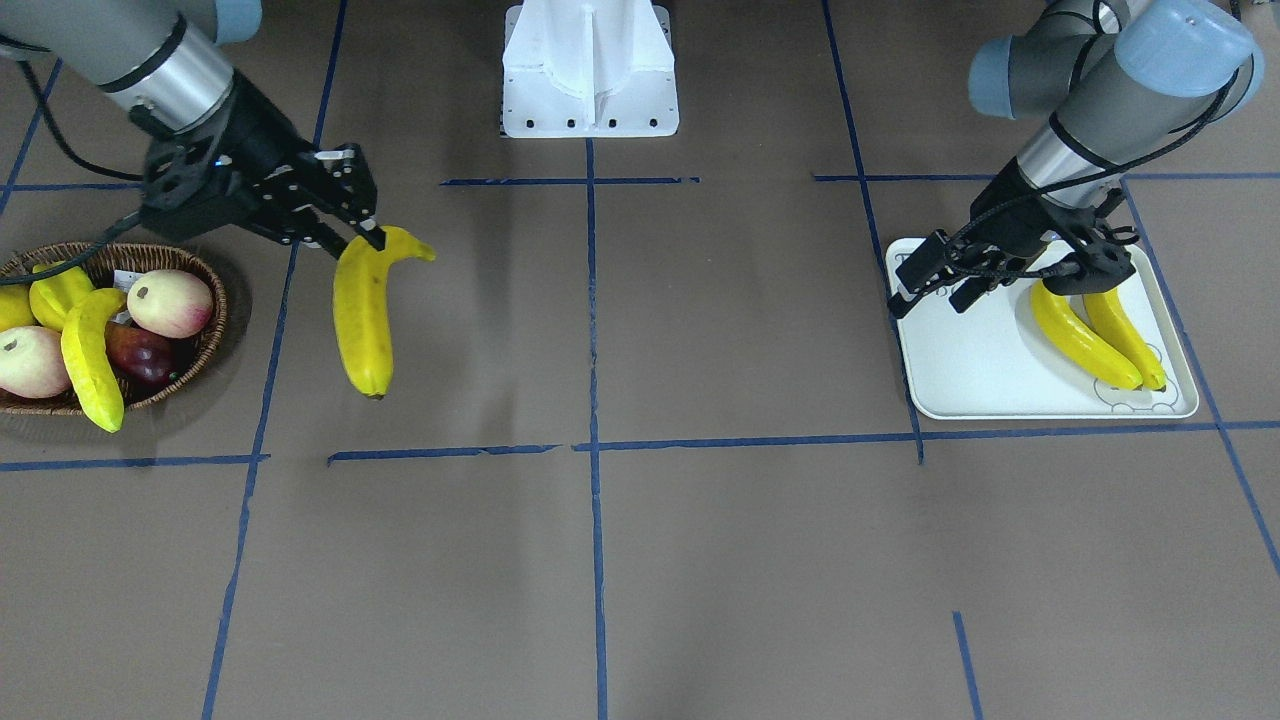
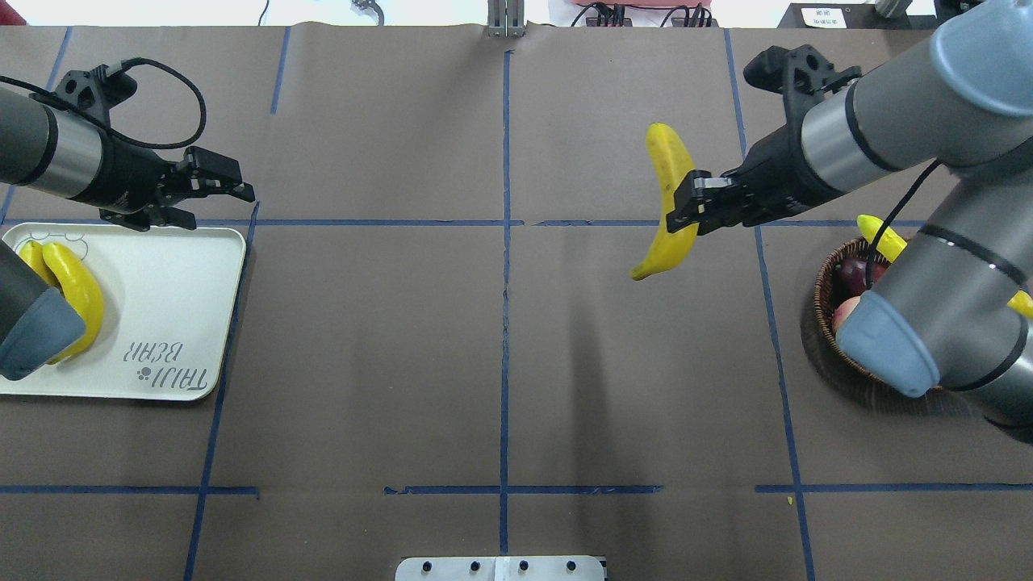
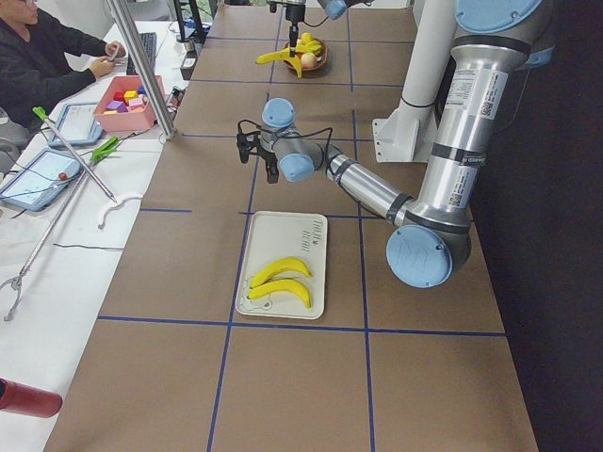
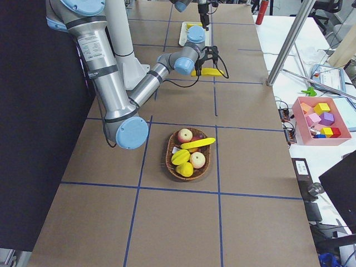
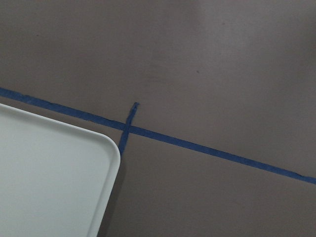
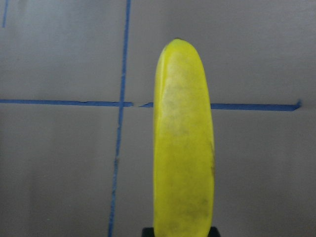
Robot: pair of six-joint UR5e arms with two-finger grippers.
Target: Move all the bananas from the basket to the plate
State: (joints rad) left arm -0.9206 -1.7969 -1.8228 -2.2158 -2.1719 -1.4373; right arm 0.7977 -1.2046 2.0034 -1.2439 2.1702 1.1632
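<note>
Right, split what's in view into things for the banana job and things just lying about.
Job: banana held by the right gripper; two bananas on the plate; last banana in the basket.
Lying about: pale apples, starfruit and dark red fruit in the basket; pink box of blocks off the table.

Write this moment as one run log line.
right end effector: shut on carried banana, over table | left end effector: open, above plate corner | plate: two bananas | basket: one banana

Bright even light, soft shadows, mostly sharp
</note>
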